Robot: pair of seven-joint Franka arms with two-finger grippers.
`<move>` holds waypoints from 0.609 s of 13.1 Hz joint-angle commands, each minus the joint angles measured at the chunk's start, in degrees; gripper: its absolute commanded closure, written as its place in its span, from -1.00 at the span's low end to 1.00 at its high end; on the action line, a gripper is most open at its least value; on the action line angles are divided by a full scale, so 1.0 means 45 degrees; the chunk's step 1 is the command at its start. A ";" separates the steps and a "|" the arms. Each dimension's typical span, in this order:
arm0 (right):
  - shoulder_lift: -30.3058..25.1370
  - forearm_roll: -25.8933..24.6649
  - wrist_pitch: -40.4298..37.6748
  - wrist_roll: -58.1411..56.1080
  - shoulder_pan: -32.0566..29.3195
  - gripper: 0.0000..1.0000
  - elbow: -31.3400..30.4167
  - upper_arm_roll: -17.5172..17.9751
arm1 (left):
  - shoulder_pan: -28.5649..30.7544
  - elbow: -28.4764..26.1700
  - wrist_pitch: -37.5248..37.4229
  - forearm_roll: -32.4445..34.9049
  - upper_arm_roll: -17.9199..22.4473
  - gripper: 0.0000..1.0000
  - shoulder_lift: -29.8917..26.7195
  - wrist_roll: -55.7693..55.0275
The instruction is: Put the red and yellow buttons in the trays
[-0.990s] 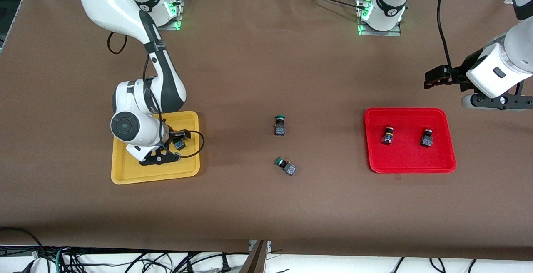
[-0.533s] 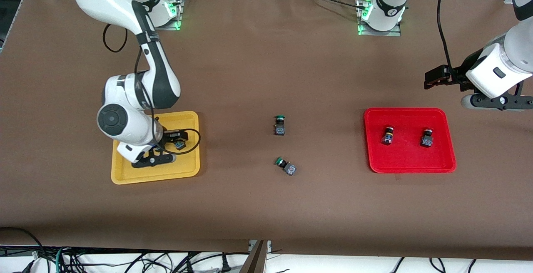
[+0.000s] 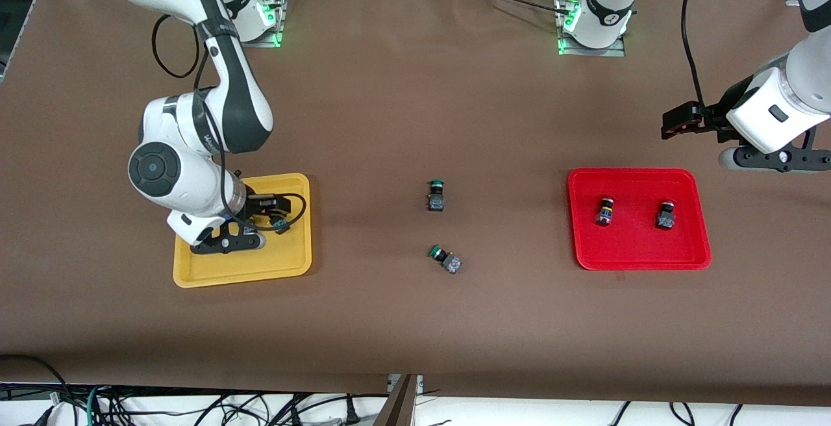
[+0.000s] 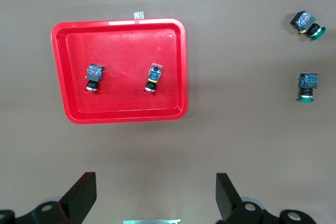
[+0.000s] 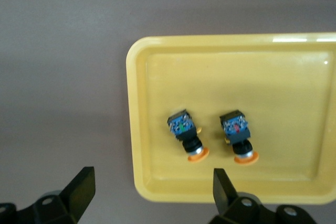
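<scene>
Right gripper [image 3: 227, 242] wide open, empty, over yellow tray [image 3: 285, 269]; left gripper [image 4: 155, 199] wide open, empty.

Brown table [image 3: 415, 322]: two trays [image 3: 241, 276] [image 3: 639, 262], two green switches [image 3: 436, 195] [image 3: 446, 259]

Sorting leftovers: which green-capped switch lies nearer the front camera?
The tilted green-capped push-button switch, lying askew on the brown table; the other green-capped switch sits farther away.
</scene>
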 commanded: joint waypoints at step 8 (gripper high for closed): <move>-0.4418 -0.1127 -0.1781 0.0203 -0.0020 -0.99 -0.2406 -0.0093 | -0.0026 0.0474 -0.0242 0.0072 0.0044 -1.00 0.0211 -0.0037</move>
